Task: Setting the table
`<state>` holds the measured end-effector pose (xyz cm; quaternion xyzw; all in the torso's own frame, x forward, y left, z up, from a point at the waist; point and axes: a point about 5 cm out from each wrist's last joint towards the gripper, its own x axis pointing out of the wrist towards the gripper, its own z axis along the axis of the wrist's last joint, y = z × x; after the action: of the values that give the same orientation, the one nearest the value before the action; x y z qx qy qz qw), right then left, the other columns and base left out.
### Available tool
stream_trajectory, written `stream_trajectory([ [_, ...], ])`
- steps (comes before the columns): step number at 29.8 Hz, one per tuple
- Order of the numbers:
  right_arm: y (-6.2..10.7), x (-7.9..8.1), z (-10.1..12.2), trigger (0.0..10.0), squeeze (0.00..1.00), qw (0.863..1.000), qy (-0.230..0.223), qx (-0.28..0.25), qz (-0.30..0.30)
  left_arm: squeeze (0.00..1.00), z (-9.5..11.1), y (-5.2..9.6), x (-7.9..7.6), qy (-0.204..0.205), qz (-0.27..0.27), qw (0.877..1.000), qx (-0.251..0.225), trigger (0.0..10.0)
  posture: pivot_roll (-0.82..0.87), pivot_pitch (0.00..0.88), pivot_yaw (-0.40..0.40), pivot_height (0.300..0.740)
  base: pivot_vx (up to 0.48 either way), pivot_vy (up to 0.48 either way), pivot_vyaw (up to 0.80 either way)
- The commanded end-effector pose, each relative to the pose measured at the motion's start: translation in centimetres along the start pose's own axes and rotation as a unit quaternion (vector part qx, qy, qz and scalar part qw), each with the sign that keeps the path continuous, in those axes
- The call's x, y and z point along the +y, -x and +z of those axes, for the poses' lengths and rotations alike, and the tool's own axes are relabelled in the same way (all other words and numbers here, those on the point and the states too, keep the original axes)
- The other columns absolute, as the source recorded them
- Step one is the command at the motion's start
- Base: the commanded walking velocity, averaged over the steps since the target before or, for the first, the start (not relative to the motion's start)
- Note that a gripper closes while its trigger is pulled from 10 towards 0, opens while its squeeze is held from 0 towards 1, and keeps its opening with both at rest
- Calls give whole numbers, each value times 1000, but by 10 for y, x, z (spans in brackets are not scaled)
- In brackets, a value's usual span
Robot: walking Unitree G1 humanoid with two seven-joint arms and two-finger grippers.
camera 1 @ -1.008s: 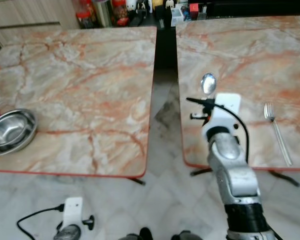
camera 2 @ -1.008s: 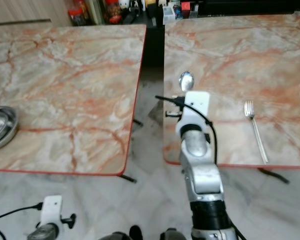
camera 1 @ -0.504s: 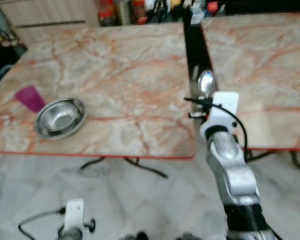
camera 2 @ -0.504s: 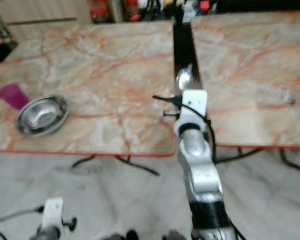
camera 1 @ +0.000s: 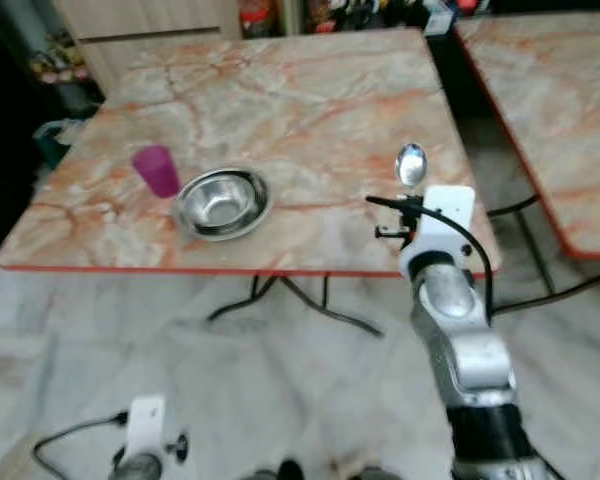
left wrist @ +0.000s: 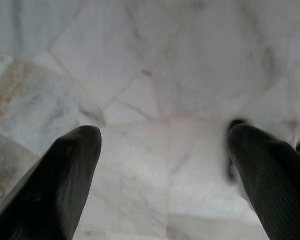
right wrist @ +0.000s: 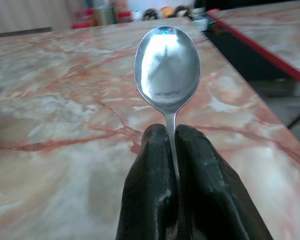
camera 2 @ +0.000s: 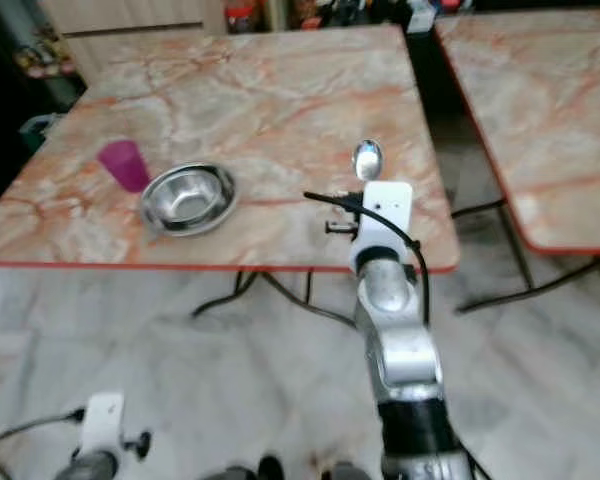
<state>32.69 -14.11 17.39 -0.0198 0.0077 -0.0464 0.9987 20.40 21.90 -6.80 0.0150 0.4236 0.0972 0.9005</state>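
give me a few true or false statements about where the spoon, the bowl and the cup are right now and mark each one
1. The right gripper is shut on the spoon. True.
2. The steel bowl holds food. False: it looks empty.
3. The purple cup stands beside the bowl on the marble table. True.
4. The spoon lies inside the bowl. False: it is held up in the gripper, bowl end upward.
5. The left gripper holds the cup. False: it is open, with floor tiles beyond it.
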Motion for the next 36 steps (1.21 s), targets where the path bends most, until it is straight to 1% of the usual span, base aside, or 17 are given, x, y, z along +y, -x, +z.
stream_trajectory([
  [1, -1, 3, 7, 10000, 0, 1000, -4, -13, 4, 0, -1, 0, 5, -1, 7, 1000, 5, 10000, -125, 184, 68, 740, 0, 480, 0],
  [5, 0, 4, 6, 10000, 0, 1000, -1, -10, 8, 0, 0, 0, 4, -1, 8, 1000, 3, 10000, -125, 184, 67, 740, 0, 369, 0],
  [24, -1, 8, 6, 10000, 0, 1000, -3, -10, 13, 0, 6, -1, 2, 1, 4, 1000, -11, 10000, -122, 186, 66, 740, 0, 0, 0],
  [34, -2, 9, 1, 10000, 0, 1000, -7, 1, 15, 0, 9, -1, 0, 1, 2, 1000, -20, 10000, -120, 169, 65, 740, 243, 0, 0],
  [36, -2, 9, 1, 10000, 0, 1000, -6, 3, 15, 0, 9, -1, 0, 1, 3, 1000, -19, 10000, -125, 168, 66, 740, 249, 0, -422],
])
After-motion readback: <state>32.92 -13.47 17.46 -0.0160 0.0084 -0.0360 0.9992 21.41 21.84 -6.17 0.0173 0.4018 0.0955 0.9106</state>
